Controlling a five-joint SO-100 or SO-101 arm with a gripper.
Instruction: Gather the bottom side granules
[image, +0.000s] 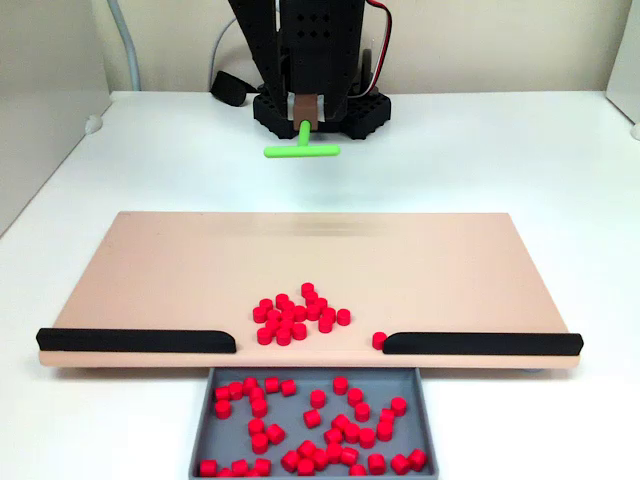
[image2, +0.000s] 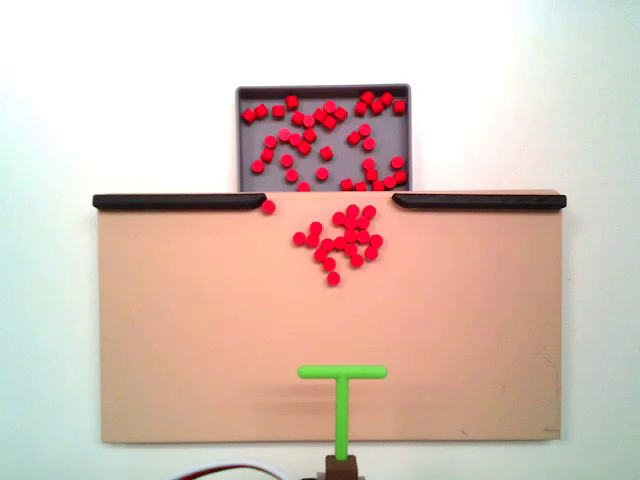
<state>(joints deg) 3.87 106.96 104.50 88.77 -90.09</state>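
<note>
The granules (image: 297, 317) (image2: 340, 240) are a tight clump of tiny red pellets on the tan board (image: 180, 265) (image2: 180, 320), just before the gap between two black rails. One stray pellet (image: 379, 340) (image2: 268, 207) rests against a rail end. My gripper (image: 305, 118) (image2: 342, 462) is shut on the stem of a green T-tool (image: 301, 150) (image2: 342, 390). The tool hangs raised at the board's arm-side edge, crossbar towards the clump and well short of it.
A grey tray (image: 203, 420) (image2: 242, 140) sits below the gap at the board's far edge and holds a looser scatter of red pellets (image: 330, 420) (image2: 325, 135). Black rails (image: 135, 340) (image: 480, 343) line that edge. White table surrounds the board; the arm base (image: 320, 105) stands behind.
</note>
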